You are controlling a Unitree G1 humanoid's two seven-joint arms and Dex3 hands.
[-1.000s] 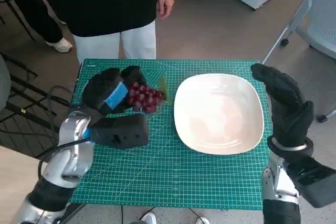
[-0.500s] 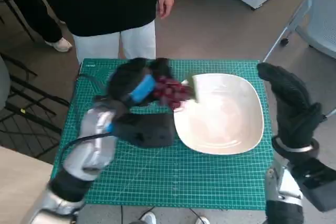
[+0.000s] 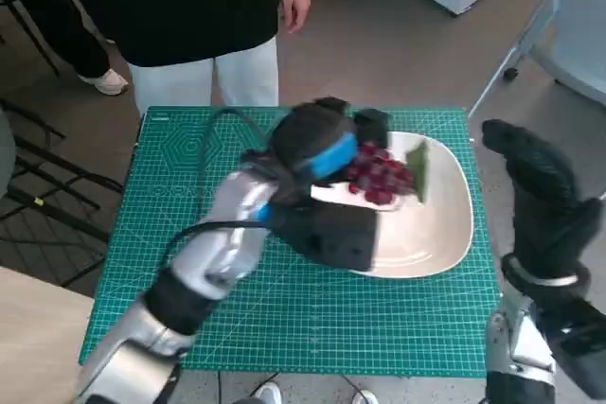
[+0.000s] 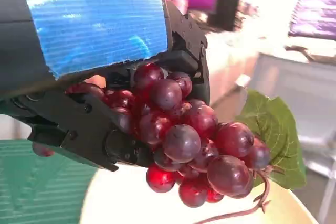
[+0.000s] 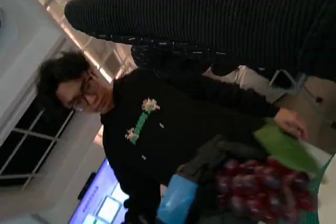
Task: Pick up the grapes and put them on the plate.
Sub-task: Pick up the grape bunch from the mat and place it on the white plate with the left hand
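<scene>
My left hand (image 3: 317,144) grips a bunch of dark red grapes (image 3: 377,177) with a green leaf (image 3: 418,172) and holds it just above the white plate (image 3: 445,224) on the green mat. The left wrist view shows the grapes (image 4: 191,145) close up, hanging from the black fingers (image 4: 84,124), with the leaf (image 4: 273,140) beside them and the plate (image 4: 121,198) below. My right hand (image 3: 540,191) is raised beside the plate's right edge, fingers apart, holding nothing. The right wrist view shows the glove (image 5: 220,19), the grapes (image 5: 268,182) and the left hand (image 5: 181,195).
The green cutting mat (image 3: 189,186) covers the small table. A person (image 3: 189,16) in a black top and white trousers stands at the table's far edge, seen also in the right wrist view as a person (image 5: 157,124). A chair base (image 3: 530,54) stands at the far right.
My left hand has carried the grapes from the left side of the mat rightward to above the plate. The right hand has shifted slightly to the right.
</scene>
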